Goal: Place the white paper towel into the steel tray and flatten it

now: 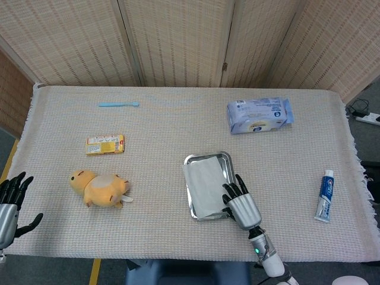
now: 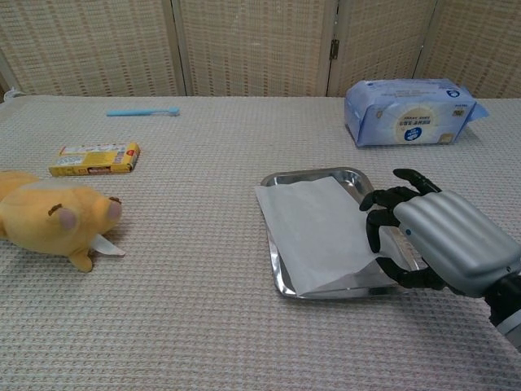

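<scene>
Printing on the blue wipes pack, the yellow box and the toothpaste tube, all too small or blurred to read, no legible words or numbers anywhere
</scene>
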Controlling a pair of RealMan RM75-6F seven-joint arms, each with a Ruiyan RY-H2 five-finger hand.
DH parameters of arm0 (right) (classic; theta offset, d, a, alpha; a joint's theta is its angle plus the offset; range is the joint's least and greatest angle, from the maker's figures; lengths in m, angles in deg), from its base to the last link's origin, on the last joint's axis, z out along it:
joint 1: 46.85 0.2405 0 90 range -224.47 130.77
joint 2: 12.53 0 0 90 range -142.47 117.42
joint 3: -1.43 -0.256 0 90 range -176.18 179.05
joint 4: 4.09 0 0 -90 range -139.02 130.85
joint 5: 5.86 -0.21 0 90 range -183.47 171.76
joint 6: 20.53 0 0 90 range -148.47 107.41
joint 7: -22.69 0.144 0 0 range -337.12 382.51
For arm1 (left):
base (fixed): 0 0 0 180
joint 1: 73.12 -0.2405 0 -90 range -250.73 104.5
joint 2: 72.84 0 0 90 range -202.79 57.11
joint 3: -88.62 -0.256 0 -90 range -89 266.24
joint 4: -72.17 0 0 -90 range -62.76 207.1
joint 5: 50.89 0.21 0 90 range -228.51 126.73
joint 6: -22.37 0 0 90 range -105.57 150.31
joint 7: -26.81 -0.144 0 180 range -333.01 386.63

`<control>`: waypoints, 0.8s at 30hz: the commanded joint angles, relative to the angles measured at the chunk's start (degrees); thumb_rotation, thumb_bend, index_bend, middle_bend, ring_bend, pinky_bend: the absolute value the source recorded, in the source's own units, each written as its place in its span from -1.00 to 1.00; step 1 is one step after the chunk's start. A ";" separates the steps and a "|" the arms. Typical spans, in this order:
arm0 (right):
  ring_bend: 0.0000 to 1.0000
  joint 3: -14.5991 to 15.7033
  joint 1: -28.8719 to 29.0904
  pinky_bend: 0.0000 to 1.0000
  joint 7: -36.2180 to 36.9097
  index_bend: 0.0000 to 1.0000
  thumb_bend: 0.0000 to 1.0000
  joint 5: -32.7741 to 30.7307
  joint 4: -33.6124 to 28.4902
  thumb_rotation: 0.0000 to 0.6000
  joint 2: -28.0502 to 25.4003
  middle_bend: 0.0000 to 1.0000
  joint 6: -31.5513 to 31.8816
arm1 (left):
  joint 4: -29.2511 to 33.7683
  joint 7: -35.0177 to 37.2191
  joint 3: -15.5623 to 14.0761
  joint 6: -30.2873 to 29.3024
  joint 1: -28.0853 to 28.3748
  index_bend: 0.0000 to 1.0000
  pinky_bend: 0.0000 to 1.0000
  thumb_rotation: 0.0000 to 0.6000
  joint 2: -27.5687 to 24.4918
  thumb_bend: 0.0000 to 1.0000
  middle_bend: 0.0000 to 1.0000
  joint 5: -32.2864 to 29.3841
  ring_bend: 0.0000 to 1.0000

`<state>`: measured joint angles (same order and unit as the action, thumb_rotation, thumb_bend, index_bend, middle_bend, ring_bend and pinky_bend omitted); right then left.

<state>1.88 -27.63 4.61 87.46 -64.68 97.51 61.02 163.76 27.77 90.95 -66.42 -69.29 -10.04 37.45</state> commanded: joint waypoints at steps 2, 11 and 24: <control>-0.52 -0.16 -0.04 -1.00 0.27 0.31 0.10 -0.11 0.12 1.00 0.10 -0.44 -0.27 | 0.04 -0.38 -0.03 0.07 0.04 -0.95 -1.00 1.00 0.12 -0.35 -0.96 0.03 -1.00; -0.57 0.60 -0.02 -1.00 0.75 0.18 0.10 1.34 -0.17 1.00 -0.32 -0.51 -0.05 | 0.04 -0.15 0.08 -0.06 -0.01 -0.95 -1.00 1.00 0.03 -0.35 -0.96 -0.04 -1.00; -0.81 0.24 0.22 -1.00 -2.24 -0.63 0.10 0.93 -1.55 1.00 -1.79 -0.91 -1.93 | -0.01 -0.08 0.17 -0.04 0.05 -0.95 -1.00 1.00 0.06 -0.34 -0.96 -0.05 -1.00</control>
<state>2.12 -27.43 2.47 88.41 -66.17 95.80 59.17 163.75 27.69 91.12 -66.47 -69.25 -9.98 37.40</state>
